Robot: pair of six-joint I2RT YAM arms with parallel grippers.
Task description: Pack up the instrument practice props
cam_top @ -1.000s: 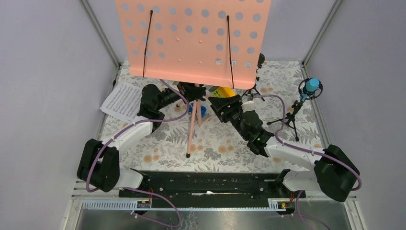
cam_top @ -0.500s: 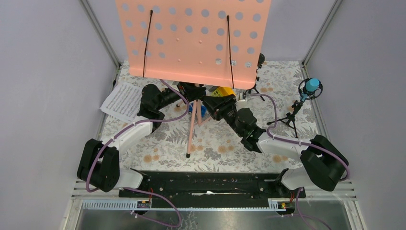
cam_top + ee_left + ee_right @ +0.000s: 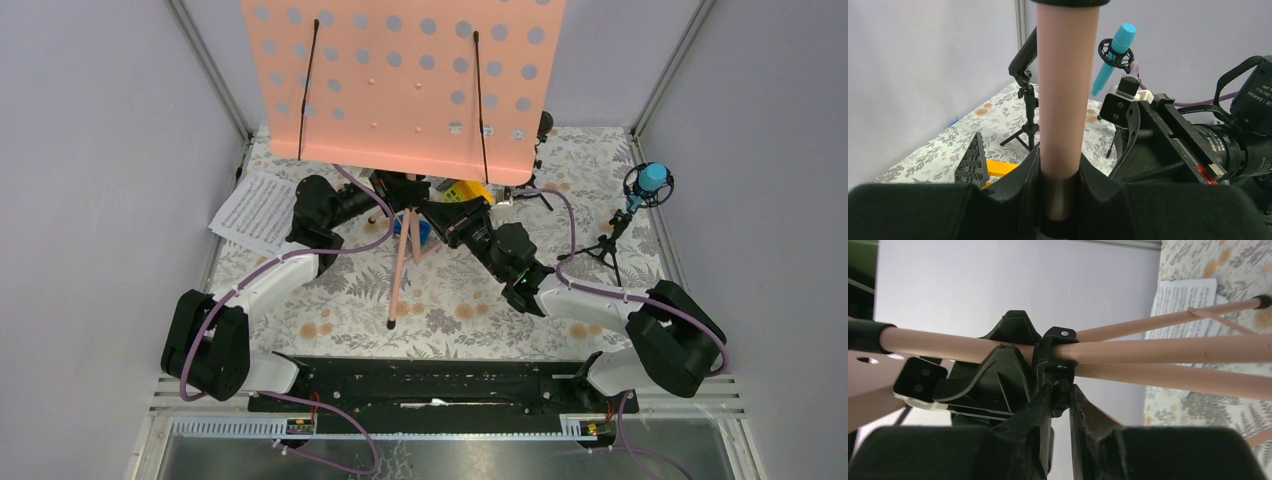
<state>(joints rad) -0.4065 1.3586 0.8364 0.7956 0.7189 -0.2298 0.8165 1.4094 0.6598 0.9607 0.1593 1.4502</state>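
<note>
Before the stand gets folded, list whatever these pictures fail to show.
- Top view: the pink desk covers most of the black mic, and the grippers partly hide the stand's hub.
- Right wrist view: the right gripper sits at the hub; whether it clamps anything is unclear.
- Left wrist view: the pole is cut off by the top edge.

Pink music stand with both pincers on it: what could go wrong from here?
The pink music stand looks top-heavy; with the left pincer clamping its pole and the right pincer on the black collar, a jerk might tip it. Falling, it could hit the black mic or blue mic.
</note>
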